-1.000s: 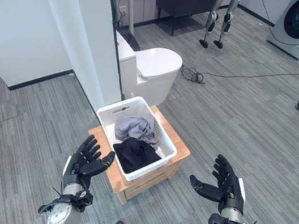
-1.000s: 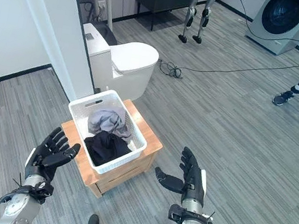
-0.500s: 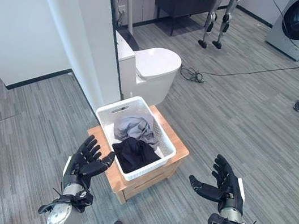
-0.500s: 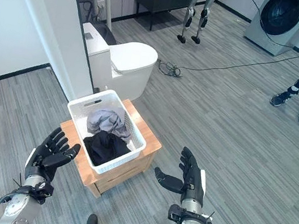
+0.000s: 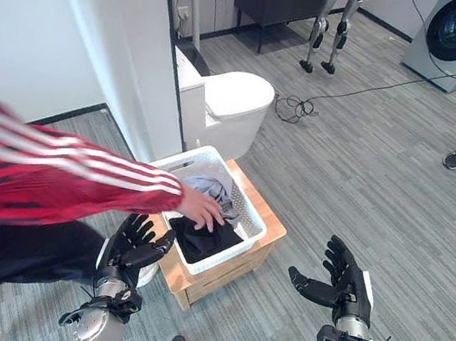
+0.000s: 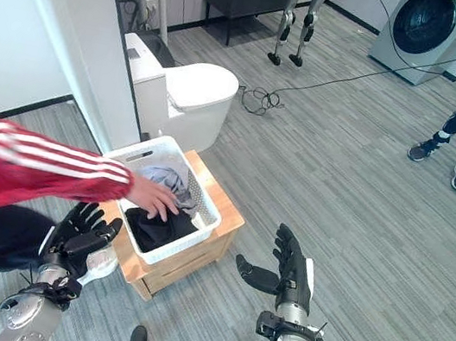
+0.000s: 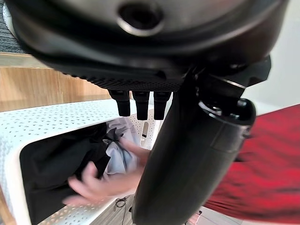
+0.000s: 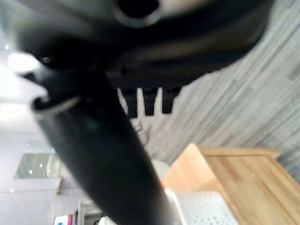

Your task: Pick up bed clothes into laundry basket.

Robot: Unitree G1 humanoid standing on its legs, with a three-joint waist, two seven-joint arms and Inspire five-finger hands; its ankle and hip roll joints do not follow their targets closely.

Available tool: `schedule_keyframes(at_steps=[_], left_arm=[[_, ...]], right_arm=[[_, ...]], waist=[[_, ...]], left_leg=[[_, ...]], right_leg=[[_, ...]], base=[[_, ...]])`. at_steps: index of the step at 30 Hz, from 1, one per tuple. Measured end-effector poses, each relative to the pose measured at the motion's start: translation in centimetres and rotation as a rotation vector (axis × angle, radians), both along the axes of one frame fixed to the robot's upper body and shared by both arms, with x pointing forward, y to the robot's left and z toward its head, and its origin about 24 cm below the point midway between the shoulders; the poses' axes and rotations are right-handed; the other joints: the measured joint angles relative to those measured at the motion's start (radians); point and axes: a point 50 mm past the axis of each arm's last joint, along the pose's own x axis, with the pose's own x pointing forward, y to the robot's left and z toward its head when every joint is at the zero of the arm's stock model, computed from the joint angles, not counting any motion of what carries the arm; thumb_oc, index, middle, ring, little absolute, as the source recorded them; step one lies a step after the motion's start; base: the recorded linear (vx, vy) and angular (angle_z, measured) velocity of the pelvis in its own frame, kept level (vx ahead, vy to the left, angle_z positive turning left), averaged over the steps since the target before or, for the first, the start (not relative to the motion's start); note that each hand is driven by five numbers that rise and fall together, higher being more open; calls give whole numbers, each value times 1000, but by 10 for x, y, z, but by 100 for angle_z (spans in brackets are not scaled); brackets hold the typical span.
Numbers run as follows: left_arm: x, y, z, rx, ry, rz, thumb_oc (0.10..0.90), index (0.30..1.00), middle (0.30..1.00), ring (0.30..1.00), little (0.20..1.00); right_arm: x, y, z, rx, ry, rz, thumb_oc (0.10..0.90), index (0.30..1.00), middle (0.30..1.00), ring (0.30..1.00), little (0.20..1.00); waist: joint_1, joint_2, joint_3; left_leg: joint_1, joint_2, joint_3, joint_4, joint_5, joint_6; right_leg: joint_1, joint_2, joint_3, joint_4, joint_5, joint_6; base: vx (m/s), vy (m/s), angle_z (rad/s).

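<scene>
The white perforated plastic laundry basket [image 5: 243,211] sits on a low wooden table [image 5: 266,245], holding a grey garment [image 5: 212,189] and a black garment [image 5: 203,238]. The left wrist view shows a person's hand [image 7: 101,185] spread over the black cloth; the head views add the red white-striped sleeve [image 5: 53,172], which was absent a second ago. The left hand [image 5: 132,246] and right hand [image 5: 345,282] hover beside the table, fingers spread and empty, unmoved.
</scene>
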Motion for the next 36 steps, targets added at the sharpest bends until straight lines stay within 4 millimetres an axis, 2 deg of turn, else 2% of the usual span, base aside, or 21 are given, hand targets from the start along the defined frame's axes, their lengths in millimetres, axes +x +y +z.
schedule_keyframes(at_steps=[19,36], left_arm=[[4,-2,2,14,-10,-33,800,900,900,900,900],[4,-3,2,10,-6,-32,800,900,900,900,900]], right_arm=[[1,1,0,4,-2,2,800,900,900,900,900],[2,10,-2,20,5,38,800,900,900,900,900]], waist=[[-22,-6,-5],[-17,1,-22]], left_leg=[[2,1,11,0,-2,3],[0,1,6,3,-2,2]], right_leg=[[-5,-1,9,6,-1,0],[-5,0,5,5,-1,1]], base=[[2,1,0],[0,0,0]])
